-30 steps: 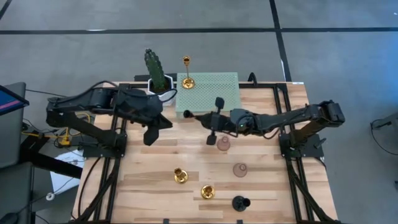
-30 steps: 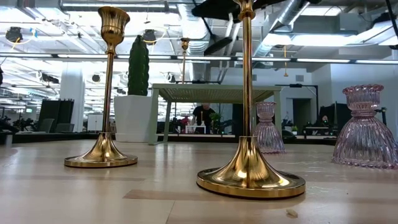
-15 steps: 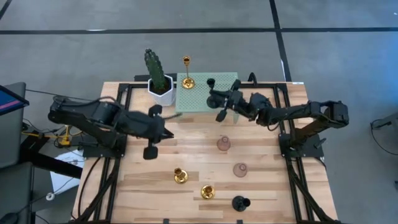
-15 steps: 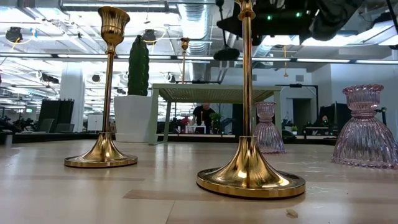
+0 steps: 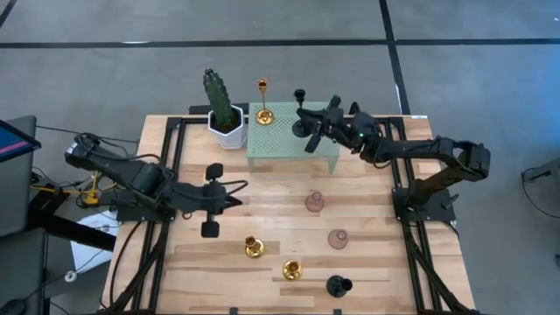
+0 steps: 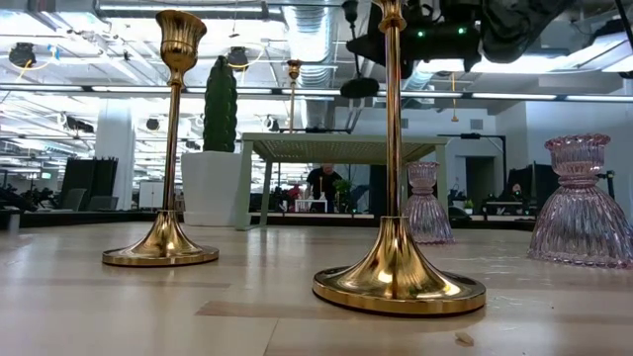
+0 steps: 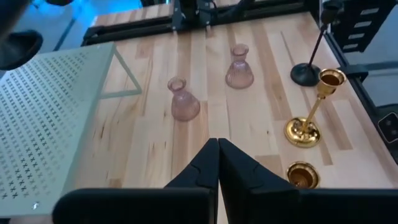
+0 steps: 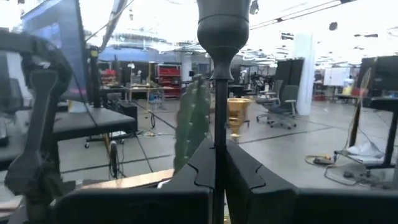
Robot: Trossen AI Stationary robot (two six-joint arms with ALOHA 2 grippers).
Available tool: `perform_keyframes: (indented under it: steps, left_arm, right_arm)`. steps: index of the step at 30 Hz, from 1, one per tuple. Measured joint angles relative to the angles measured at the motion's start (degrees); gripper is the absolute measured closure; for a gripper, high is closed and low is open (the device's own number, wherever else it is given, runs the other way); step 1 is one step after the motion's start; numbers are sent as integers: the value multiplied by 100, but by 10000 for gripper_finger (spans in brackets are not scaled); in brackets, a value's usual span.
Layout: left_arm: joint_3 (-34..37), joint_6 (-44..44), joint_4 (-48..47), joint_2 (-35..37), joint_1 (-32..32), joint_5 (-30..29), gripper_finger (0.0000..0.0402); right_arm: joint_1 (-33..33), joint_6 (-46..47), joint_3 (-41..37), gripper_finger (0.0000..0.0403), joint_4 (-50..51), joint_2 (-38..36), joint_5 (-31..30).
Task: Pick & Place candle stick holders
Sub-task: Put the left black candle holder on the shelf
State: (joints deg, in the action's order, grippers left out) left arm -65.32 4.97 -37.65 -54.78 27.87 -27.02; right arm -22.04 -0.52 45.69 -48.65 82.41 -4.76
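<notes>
The right gripper (image 5: 308, 131) hangs above the green perforated stand (image 5: 289, 144) at the table's twelve o'clock edge, its fingers (image 8: 205, 165) pinched narrow on the thin stem of a black candle stick holder (image 5: 300, 94). In the right wrist view the stem runs straight up between the fingers to the cup, so the holder's long axis appears to lie across the gripper. From above, its cup end appears toward ten o'clock from the gripper, out past the stand's far edge.

One gold holder (image 5: 262, 101) already stands on the stand's far left corner, toward nine o'clock from the carried one and apart from it, with the cactus (image 5: 220, 96) beyond. The placement likely turns on lowering the upright black holder with its base over bare stand surface, clear of the gold one.

The left gripper (image 5: 234, 196) hovers well above mid-table, fingers pressed together and holding nothing. It is the nearer arm to the holders left on the wood: two gold (image 5: 254, 248) toward five o'clock from it, two pink glass (image 5: 314, 203) toward three, and a second black one (image 5: 338, 285) at the near edge.
</notes>
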Motion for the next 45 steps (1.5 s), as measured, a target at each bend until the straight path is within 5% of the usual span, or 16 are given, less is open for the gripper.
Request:
perform_keyframes:
  steps: [11,23,40,45]
  left_arm:
    - [1067,4,855,384,507,-635,396]
    - [1451,137,1273,448,853,-951,397]
    - [1567,142,1420,455,851,-962,395]
    - [1567,136,1458,455,851,-962,397]
  right_arm:
    - [-352,496,323,403,-1361,1590,42]
    - [-714,512,969,403,-1233,2471,-21]
    - [-916,344,1023,402,-1046,2558,-113]
    - [-913,340,1019,366,-976,2558,-117]
